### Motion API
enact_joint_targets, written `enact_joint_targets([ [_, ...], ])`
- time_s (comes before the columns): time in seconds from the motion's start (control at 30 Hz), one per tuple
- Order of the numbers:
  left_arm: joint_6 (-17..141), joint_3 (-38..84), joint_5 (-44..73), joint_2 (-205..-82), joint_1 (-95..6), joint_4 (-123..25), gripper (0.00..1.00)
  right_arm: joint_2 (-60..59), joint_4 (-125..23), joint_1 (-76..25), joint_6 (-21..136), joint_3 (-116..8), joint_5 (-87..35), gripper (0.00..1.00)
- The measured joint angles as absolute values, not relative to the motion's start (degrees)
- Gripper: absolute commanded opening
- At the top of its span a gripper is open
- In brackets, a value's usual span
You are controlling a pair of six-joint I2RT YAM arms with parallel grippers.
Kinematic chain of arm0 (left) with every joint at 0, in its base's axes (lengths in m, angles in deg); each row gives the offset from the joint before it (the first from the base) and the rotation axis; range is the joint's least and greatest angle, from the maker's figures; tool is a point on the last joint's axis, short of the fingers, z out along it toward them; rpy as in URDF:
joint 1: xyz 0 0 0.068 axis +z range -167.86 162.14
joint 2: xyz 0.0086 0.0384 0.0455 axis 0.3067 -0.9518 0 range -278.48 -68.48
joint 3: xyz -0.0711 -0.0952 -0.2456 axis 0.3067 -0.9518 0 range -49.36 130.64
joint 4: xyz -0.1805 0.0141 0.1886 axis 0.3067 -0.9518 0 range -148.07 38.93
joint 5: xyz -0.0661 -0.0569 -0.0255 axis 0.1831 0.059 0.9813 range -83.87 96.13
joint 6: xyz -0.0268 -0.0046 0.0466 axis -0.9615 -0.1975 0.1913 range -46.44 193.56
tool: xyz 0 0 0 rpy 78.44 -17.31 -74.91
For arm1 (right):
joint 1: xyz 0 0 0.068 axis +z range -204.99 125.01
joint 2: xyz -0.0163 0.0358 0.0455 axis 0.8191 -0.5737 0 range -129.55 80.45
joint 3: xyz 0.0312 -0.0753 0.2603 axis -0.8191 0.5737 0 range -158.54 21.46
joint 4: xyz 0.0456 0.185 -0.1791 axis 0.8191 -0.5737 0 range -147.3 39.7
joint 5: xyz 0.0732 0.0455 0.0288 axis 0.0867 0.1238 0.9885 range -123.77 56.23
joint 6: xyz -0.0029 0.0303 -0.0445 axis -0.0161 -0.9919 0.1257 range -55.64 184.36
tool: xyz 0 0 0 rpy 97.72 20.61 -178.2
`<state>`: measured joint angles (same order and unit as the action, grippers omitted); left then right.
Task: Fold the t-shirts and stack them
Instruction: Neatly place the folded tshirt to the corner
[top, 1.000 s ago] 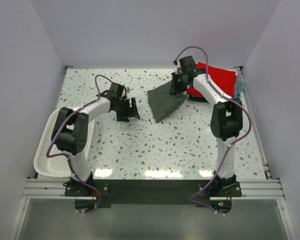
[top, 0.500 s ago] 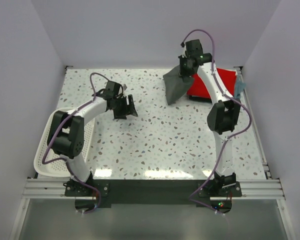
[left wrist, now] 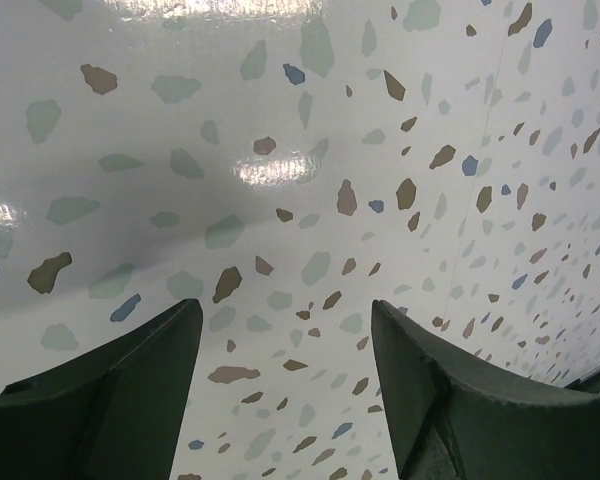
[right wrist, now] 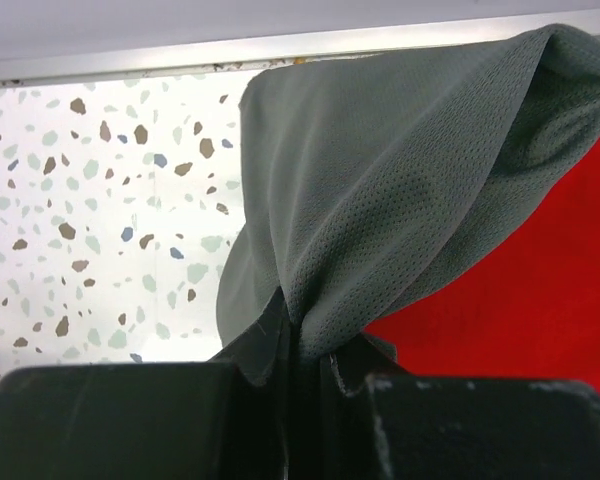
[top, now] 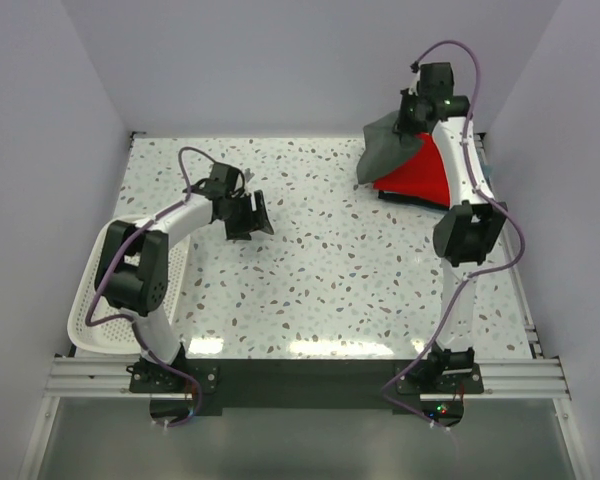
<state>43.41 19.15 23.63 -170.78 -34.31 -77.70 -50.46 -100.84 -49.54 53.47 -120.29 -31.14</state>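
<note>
The dark grey t-shirt (top: 388, 146) is held aloft at the far right corner of the speckled table (top: 330, 260). It is gathered into a loose bundle that hangs in soft folds. In the right wrist view its cloth (right wrist: 400, 200) is seen to be a fine mesh knit, draped in a hood-like arch above the fingers, with one lobe falling to the left. The red t-shirt (top: 425, 178) is laid flat on the table beneath and just beside it. Whether the hanging grey cloth touches the red t-shirt (right wrist: 520, 290) cannot be told.

The right arm is stretched tall toward that corner, its wrist raised high. The right gripper (top: 412, 118) is clamped on a pinch of the grey cloth, which is seen gripped between the closed fingers (right wrist: 300, 350).

The left arm is bent and reached over the left-centre of the table, well apart from both shirts. The left gripper (top: 252, 215) is held low over bare tabletop, its fingers (left wrist: 140, 375) spread wide with nothing between them. A white basket (top: 85, 310) is seen at the table's left edge.
</note>
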Motion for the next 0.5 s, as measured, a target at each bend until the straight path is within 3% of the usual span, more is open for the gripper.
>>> enact_joint_targets([
  [0.5, 43.41, 19.04, 23.89, -171.87, -34.31, -77.72, 0.74, -40.58, -99.51, -54.63, 50.25, -114.17, -26.92, 0.00],
])
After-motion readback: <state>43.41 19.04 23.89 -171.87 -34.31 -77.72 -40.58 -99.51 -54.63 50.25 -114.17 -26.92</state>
